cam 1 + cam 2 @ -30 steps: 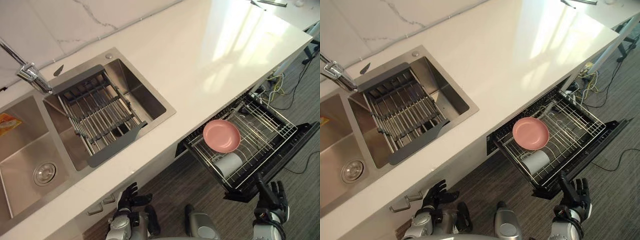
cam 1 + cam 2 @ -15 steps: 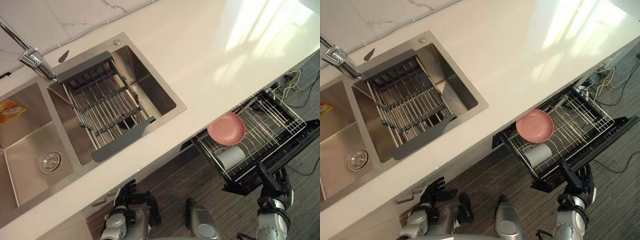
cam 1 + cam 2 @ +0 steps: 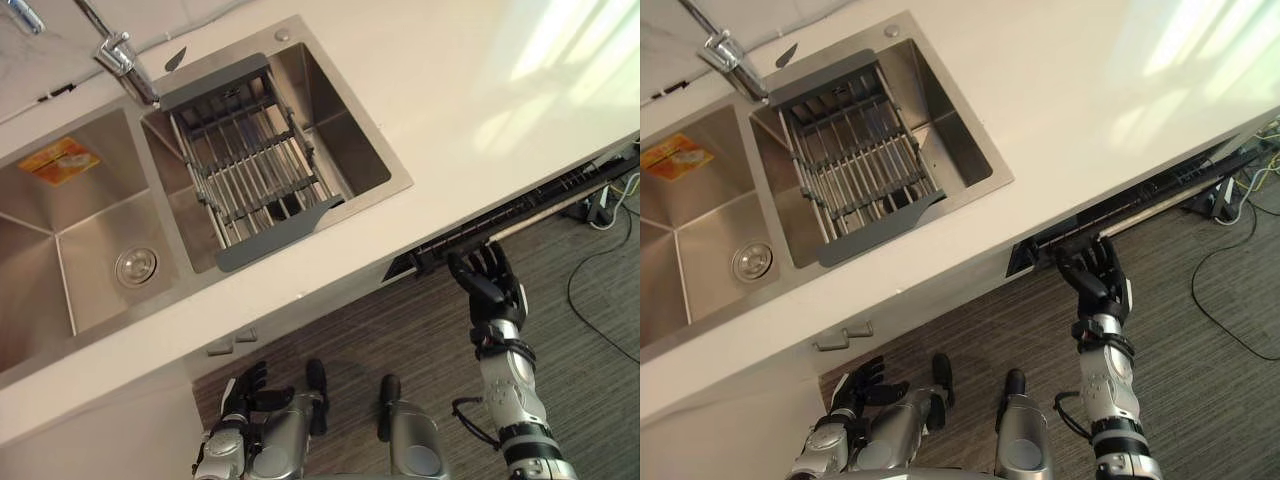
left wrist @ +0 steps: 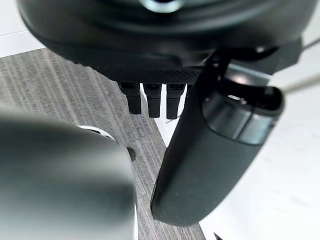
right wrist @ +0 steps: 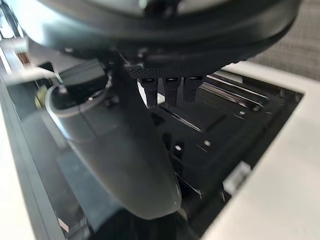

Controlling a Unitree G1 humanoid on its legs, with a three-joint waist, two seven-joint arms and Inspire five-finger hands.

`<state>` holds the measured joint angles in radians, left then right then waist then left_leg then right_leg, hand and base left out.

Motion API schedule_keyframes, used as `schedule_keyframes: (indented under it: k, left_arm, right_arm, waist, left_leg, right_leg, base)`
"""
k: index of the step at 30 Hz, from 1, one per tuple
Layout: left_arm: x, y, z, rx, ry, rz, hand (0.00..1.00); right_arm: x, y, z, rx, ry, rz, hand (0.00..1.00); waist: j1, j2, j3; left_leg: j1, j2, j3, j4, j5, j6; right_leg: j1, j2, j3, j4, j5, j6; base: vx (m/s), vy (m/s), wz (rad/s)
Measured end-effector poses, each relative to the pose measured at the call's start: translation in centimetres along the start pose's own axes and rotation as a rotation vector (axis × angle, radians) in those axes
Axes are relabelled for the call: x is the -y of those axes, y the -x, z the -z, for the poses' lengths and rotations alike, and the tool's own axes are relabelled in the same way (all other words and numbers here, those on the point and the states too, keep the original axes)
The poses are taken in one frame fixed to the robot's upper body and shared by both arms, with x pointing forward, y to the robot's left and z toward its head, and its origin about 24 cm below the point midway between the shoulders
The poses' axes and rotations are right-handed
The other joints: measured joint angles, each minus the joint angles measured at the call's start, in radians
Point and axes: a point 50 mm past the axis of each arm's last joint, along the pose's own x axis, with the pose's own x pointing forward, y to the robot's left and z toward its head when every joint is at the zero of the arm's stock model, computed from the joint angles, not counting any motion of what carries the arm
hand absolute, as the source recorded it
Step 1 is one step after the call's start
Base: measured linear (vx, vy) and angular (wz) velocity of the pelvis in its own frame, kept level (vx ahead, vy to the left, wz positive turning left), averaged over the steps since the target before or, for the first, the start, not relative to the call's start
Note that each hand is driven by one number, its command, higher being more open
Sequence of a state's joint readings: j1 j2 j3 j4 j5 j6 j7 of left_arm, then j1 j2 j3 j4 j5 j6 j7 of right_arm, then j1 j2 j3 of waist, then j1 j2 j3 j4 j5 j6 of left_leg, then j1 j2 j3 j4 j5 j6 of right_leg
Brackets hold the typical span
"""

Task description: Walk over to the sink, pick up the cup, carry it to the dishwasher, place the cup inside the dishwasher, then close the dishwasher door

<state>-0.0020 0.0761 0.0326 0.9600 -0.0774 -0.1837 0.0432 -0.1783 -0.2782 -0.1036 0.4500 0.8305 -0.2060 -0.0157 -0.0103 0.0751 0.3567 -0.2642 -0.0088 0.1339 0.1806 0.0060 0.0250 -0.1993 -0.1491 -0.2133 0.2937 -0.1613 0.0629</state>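
Touching the dishwasher door with straight, spread fingers, our right hand meets a dark strip that stands nearly shut just under the counter edge. We cannot tell where the cup is. Our right wrist view adds glossy black panelling close past the fingers. Our left hand hangs low, fingers relaxed, above the striped floor. In the sink, a rack spans the right basin. An orange label lies in the left, too small to read. Floor before the door leaves us room.
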Motion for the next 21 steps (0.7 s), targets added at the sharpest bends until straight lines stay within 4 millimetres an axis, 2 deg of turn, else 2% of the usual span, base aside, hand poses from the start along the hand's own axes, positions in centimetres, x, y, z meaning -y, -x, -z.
schedule_keyframes:
  k: [3, 6, 9, 17, 21]
  left_arm:
    - [0.1, -0.1, -0.4, 0.013, -0.001, 0.002, 0.9]
    - [-0.5, -0.2, -0.5, 0.021, -0.017, -0.006, 0.9]
    - [-0.5, -0.2, -0.7, 0.028, -0.03, -0.001, 0.9]
    - [-0.8, -0.2, -0.7, 0.029, -0.038, -0.007, 0.9]
    - [-0.8, -0.2, -0.7, 0.026, -0.038, -0.009, 0.9]
  right_arm:
    - [-1.8, -1.9, -1.1, 0.004, 0.075, -0.085, 0.9]
    - [-0.6, -2.8, -1.5, -0.025, 0.166, -0.05, 0.9]
    - [-1.3, -4.4, -2.4, -0.039, 0.219, -0.036, 0.9]
    - [-1.5, -4.6, -2.7, -0.038, 0.285, -0.039, 0.9]
    - [-1.1, -3.2, -2.2, -0.037, 0.364, -0.084, 0.9]
  waist:
    - [0.019, 0.011, 0.009]
    - [0.019, 0.015, 0.023]
    - [0.023, 0.031, 0.039]
    - [0.023, 0.03, 0.047]
    - [0.023, 0.025, 0.048]
  left_leg:
    - [-0.015, -0.004, -0.012, -0.004, 0.013, 0.003]
    - [-0.023, -0.006, -0.017, -0.007, 0.02, 0.006]
    - [-0.036, -0.009, -0.038, -0.013, 0.034, 0.006]
    - [-0.04, -0.008, -0.043, -0.031, 0.052, 0.008]
    - [-0.014, -0.01, -0.044, -0.047, 0.056, 0.009]
  right_leg:
    - [-0.01, -0.001, -0.012, -0.001, 0.005, 0.0]
    - [-0.016, 0.002, -0.014, -0.004, 0.012, 0.0]
    - [-0.023, 0.003, -0.028, -0.011, 0.021, -0.001]
    - [-0.023, 0.01, -0.032, -0.037, 0.046, -0.003]
    - [0.006, 0.011, -0.033, -0.058, 0.056, 0.0]
  base:
    - [-0.02, 0.009, 0.12]
    - [0.0, 0.002, 0.02]
    - [-0.02, 0.009, 0.11]
    - [0.0, 0.002, 0.02]
    - [0.0, 0.008, 0.0]
